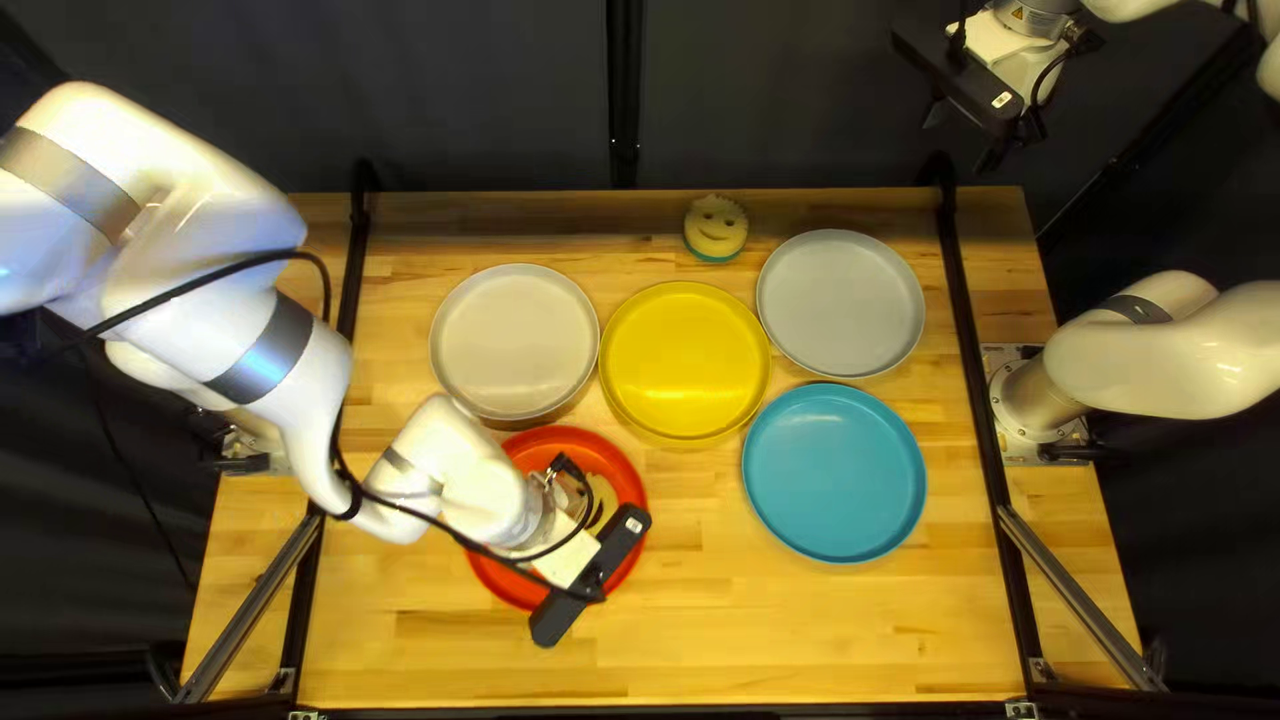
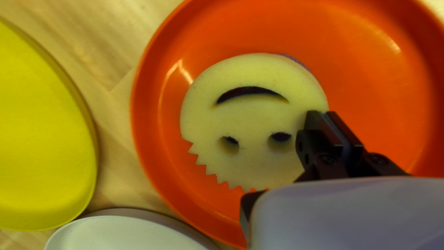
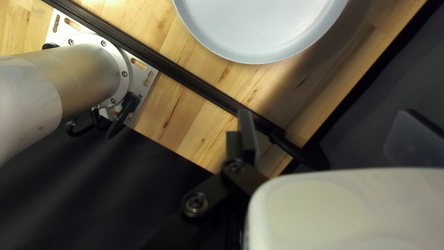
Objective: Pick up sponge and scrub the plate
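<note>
The sponge (image 2: 245,115), likely light and squashy, is best squeezed across opposite sides above the plate (image 2: 374,60); the left gripper (image 2: 323,114) is closed on the sponge.

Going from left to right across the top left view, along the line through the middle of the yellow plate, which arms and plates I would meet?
Left arm → off-white plate → yellow plate → grey plate → right arm.
</note>
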Tool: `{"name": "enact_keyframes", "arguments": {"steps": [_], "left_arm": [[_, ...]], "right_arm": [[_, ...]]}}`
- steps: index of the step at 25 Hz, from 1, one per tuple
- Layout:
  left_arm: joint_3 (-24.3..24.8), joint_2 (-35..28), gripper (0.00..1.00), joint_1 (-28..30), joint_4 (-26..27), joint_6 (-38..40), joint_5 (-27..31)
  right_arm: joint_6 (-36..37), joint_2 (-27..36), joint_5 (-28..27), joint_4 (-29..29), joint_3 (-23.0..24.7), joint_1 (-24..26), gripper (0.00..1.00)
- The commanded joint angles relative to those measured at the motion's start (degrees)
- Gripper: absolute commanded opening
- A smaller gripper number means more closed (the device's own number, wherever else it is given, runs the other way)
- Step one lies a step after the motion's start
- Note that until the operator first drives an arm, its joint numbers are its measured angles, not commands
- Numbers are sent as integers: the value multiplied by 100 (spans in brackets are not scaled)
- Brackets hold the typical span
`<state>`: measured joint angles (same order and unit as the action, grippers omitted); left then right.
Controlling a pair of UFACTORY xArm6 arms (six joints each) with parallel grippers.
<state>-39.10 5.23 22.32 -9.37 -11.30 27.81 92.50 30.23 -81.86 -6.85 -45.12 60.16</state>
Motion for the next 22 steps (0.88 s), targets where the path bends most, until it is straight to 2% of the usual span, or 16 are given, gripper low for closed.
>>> {"name": "enact_keyframes", "arguments": {"steps": [1,7,13,22], "left_arm": [[6,-41,0,72,27,37,29],[41,-121,0,730,-96,785,176],[-122,91,0,1255,-218,1422,203],[-693,450,0,837,-351,945,239]], "right_arm": [[0,0,0,0,0,0,100],[0,0,0,0,0,0,100],[0,0,0,0,0,0,100],[0,0,0,0,0,0,100]]}}
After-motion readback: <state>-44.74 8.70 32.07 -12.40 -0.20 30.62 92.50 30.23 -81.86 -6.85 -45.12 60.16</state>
